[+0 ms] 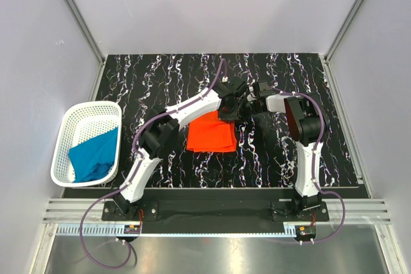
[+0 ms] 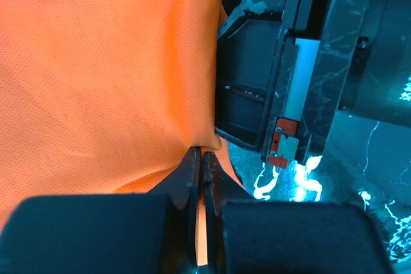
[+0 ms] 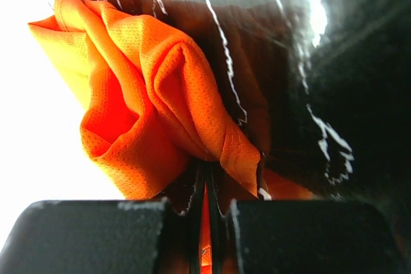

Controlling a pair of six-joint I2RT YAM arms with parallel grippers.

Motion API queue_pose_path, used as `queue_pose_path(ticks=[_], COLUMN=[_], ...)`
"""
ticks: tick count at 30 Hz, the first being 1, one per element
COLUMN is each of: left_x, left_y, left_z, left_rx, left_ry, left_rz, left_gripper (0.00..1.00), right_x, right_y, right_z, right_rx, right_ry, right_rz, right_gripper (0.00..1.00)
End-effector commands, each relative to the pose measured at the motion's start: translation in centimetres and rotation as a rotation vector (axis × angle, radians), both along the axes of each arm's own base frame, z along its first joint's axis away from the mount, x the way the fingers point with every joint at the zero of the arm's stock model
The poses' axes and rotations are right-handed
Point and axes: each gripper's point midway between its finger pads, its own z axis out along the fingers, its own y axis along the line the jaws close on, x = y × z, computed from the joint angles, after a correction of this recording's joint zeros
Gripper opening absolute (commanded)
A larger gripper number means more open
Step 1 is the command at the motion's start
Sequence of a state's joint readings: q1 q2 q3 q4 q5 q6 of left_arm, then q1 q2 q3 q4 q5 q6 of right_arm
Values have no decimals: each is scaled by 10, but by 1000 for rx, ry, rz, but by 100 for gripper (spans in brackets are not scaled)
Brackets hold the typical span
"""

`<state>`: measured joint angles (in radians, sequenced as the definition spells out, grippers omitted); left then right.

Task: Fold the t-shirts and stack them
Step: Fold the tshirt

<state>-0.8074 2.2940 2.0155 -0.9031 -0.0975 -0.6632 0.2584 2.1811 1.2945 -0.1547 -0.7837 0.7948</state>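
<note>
A black surface point(image 1: 160, 81) veined with white marbling fills the floor of a small enclosure. Plain pale grey walls point(image 1: 212, 4) close it in on the far, left and right sides, joined at the corners by slanting aluminium frame posts point(image 1: 77, 14). A ribbed metal rail point(image 1: 212, 210) runs along the near edge, where the two white-and-black arms are bolted.

The orange-red t-shirt point(image 1: 209, 136) lies near the middle of the surface, folded into a rough square. Both arms reach inward and meet over its far right corner.

From the left wrist view, the left end effector point(image 2: 200, 158) has its fingers pressed together on an edge of the orange mesh cloth, with only a thin sliver of fabric showing between them. The cloth spreads away to the far left, and the dark body of the other arm sits just beside it on the right.

From the right wrist view, the right end effector point(image 3: 207, 170) is likewise closed tight on a bunched fold of the same shirt, which bulges up to the left of the fingers.

A white plastic mesh basket point(image 1: 74, 117) stands at the left edge of the surface, well apart from the orange shirt. The teal blue t-shirt point(image 1: 96, 155) lies crumpled inside it, toward its near end.
</note>
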Motion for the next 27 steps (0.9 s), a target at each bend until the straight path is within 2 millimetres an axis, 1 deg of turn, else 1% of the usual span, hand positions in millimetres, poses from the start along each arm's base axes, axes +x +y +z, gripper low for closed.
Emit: queue_pose_path(ticks=[1, 3, 4, 6, 7, 9, 10, 11, 12, 13, 14, 15, 16, 17, 19, 20, 21, 22, 23, 24, 25, 26, 27], left_x=[12, 12, 13, 13, 13, 13, 13, 12, 14, 11, 10, 11, 9, 9, 5, 5, 4, -1, -4, -10, -15, -20, -26], left_y=[-14, -14, -14, -14, -14, -15, -18, -18, -18, -21, -22, -21, -22, -21, -17, -15, -11, -8, -5, 0, 1, 2, 3], left_z=[13, 13, 14, 16, 15, 16, 18, 20, 26, 28, 32, 45, 47, 60, 66, 71, 85, 85, 99, 95, 96, 94, 97], left_rx=[-77, -83, -89, -96, -102, -112, -127, -129, -137, -162, -170, -190, -206, -228, -253, -266, -290, -298, -312, -303, -313, -315, -326], left_ry=[-27, -27, -25, -27, -25, -26, -23, -26, -38, -33, -41, -62, -62, -81, -73, -74, -87, -75, -97, -84, -72, -56, -48], left_rz=[-5, -9, -8, -9, -11, -18, -28, -40, -43, -63, -74, -79, -92, -101, -107, -107, -107, -116, -128, -133, -144, -142, -136], left_gripper=[2, 2, 2, 2, 3, 7, 15, 20, 23, 26, 37, 41, 46, 54, 58, 59, 61, 63, 65, 68, 69, 69, 69], right_x=[-5, -4, 2, 2, 7, 10, 13, 16, 17, 19, 20, 22, 25, 25, 30, 30, 32, 36, 38, 42, 44, 46, 47], right_y=[-9, -12, -16, -23, -26, -40, -45, -57, -63, -70, -80, -84, -87, -87, -82, -79, -77, -76, -76, -74, -74, -72, -69], right_z=[9, 18, 28, 35, 42, 44, 48, 48, 48, 48, 47, 48, 50, 51, 61, 63, 65, 68, 69, 71, 72, 73, 73], right_rx=[-67, -77, -82, -96, -100, -121, -131, -146, -157, -171, -174, -175, -177, -173, -124, -107, -97, -89, -92, -94, -89, -81, -72], right_ry=[2, -3, -25, -29, -44, -44, -55, -56, -58, -69, -60, -61, -79, -82, -105, -110, -117, -135, -144, -157, -162, -166, -166], right_rz=[-19, -24, -35, -32, -38, -48, -54, -67, -74, -77, -90, -92, -83, -77, -48, -36, -31, -21, -18, -15, -10, -6, 1], right_gripper=[8, 11, 11, 13, 18, 21, 25, 27, 29, 32, 34, 36, 38, 42, 46, 50, 52, 53, 55, 59, 60, 61, 63])
